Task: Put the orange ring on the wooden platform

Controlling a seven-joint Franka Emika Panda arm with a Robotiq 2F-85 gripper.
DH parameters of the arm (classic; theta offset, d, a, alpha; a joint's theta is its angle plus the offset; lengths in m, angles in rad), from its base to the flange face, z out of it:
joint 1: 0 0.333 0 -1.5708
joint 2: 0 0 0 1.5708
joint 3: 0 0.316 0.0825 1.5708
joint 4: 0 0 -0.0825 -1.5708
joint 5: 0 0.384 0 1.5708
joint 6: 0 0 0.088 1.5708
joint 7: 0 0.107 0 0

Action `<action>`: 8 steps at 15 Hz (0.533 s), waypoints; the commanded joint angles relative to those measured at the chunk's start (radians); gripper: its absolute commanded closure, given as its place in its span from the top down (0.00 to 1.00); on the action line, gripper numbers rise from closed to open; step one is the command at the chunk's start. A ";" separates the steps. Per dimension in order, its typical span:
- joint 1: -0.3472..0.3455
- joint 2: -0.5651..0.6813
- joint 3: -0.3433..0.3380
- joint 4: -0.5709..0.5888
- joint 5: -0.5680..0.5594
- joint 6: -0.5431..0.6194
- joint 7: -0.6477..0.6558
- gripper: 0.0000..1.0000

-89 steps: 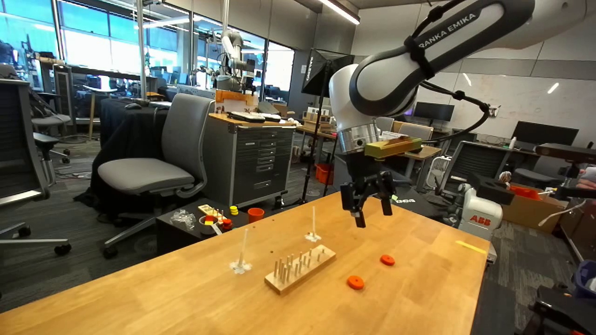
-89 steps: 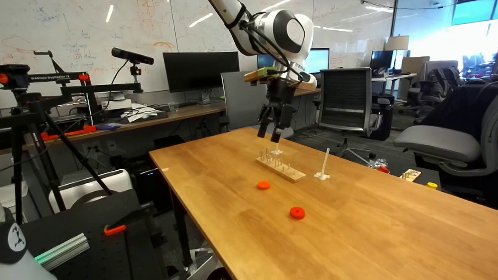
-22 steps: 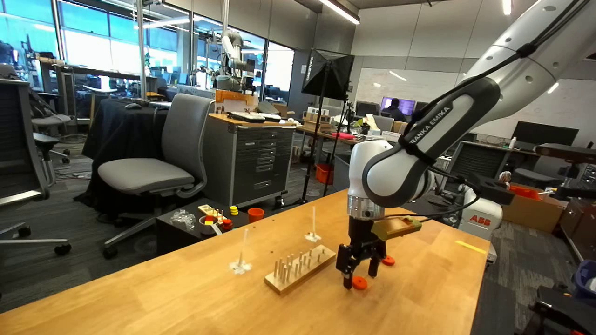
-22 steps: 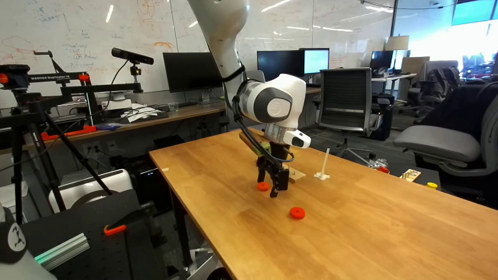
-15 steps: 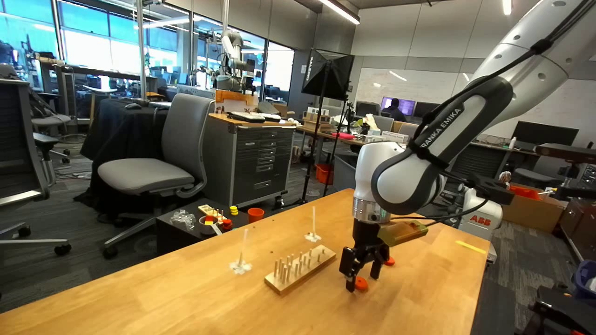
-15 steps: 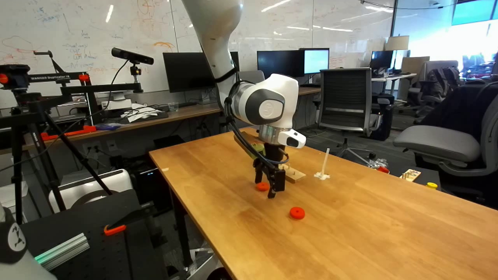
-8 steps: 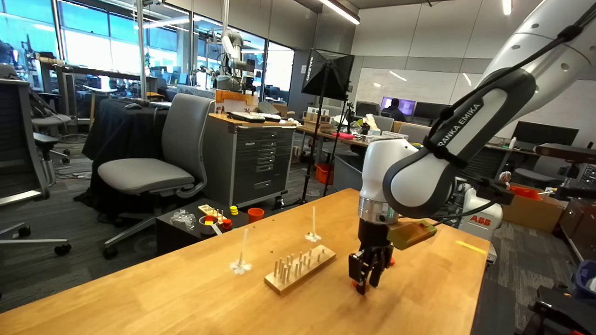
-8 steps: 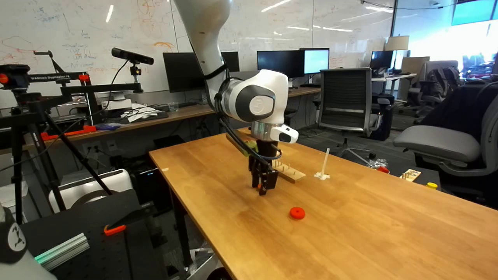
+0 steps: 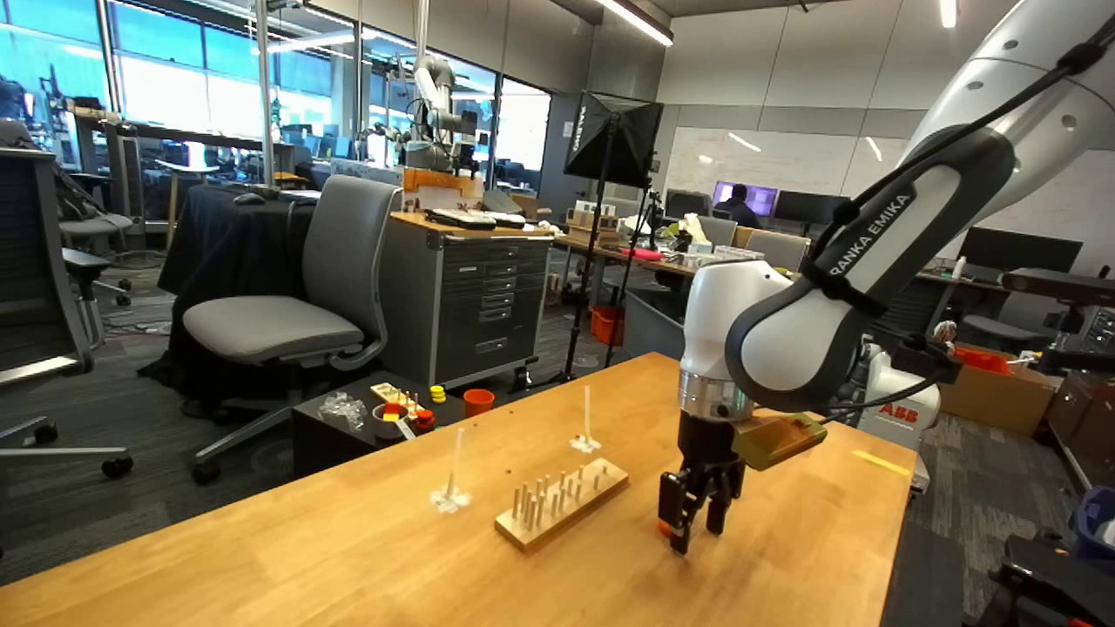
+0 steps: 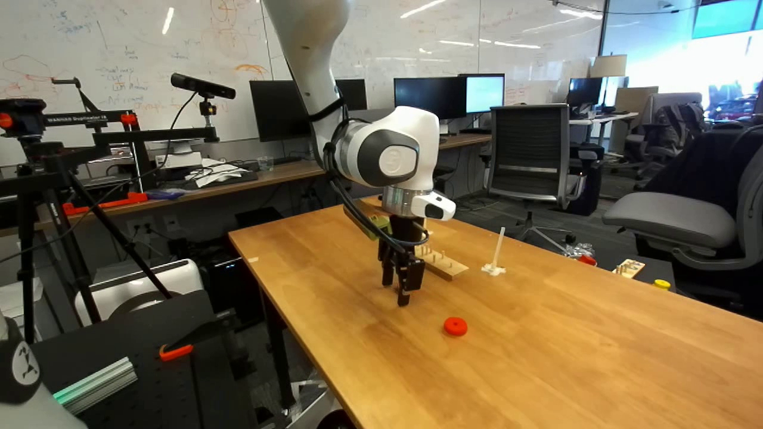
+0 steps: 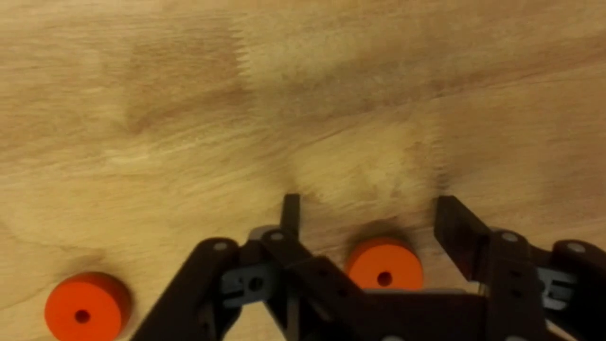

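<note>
The orange ring point(image 11: 384, 265) lies flat on the table. In the wrist view it is sideways between the fingers but set back behind the fingertips, partly covered by the gripper's body, with a gap to the right finger. Only a sliver of the ring point(image 9: 665, 528) shows behind a finger in an exterior view. My gripper point(image 11: 368, 196) is open and holds nothing; its fingertips are low over the table in both exterior views point(image 9: 698, 538) point(image 10: 396, 292). The wooden platform point(image 9: 571, 514), with several thin pegs, is beside the gripper; the gripper partly hides the platform point(image 10: 450, 271) in an exterior view.
A redder piece point(image 10: 455, 326) lies on the table near the gripper, also at lower left in the wrist view point(image 11: 85, 310). Two thin white posts point(image 9: 453, 470) point(image 9: 586, 422) stand on taped bases beyond the platform. The table edge point(image 10: 298, 330) runs well away from the gripper.
The arm has come down from high above the table. The gripper has shifted slightly past the ring. Its finger gap looked narrower half a second ago and is a little wider now.
</note>
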 commanded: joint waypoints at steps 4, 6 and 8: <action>0.025 -0.044 -0.020 -0.043 -0.017 0.023 0.050 1.00; 0.024 -0.055 -0.019 -0.050 -0.012 0.036 0.054 1.00; 0.023 -0.060 -0.019 -0.044 -0.010 0.035 0.062 1.00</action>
